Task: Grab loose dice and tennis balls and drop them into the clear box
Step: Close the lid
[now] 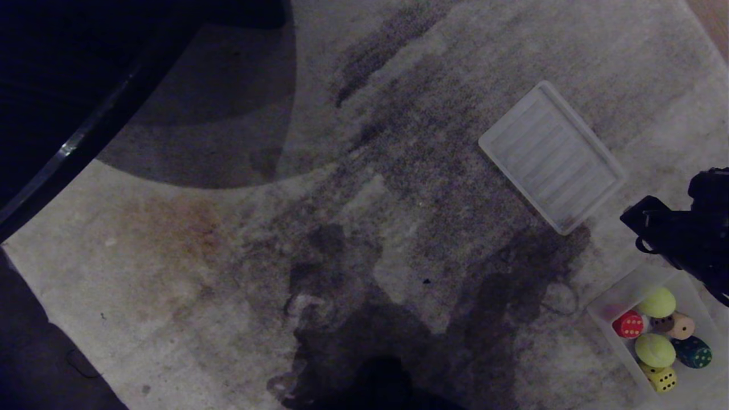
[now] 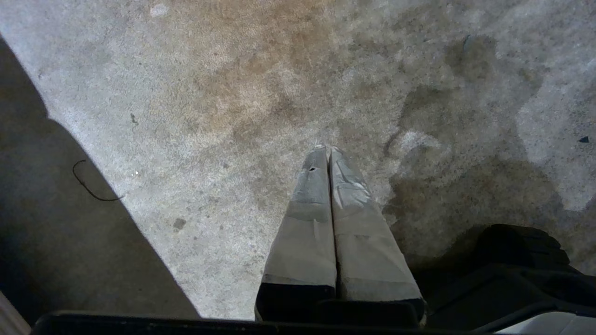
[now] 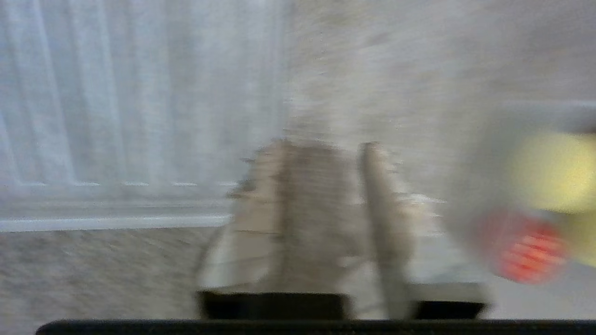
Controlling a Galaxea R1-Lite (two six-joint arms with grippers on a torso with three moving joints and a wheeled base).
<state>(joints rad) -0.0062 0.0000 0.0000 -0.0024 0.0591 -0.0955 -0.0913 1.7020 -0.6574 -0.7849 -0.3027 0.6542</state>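
The clear box stands on the carpet at the near right. Inside it lie two tennis balls and several dice: red, tan, dark green and yellow. No loose die or ball shows on the carpet. My right arm reaches in from the right edge, just beyond the box. In its blurred wrist view the right gripper has its jaws apart with nothing between, a tennis ball and the red die beside it. My left gripper hangs shut over bare carpet.
A flat ribbed translucent lid lies on the carpet beyond the box, also filling one side of the right wrist view as the lid. A dark edge borders the carpet at the far left. The carpet is stained and mottled.
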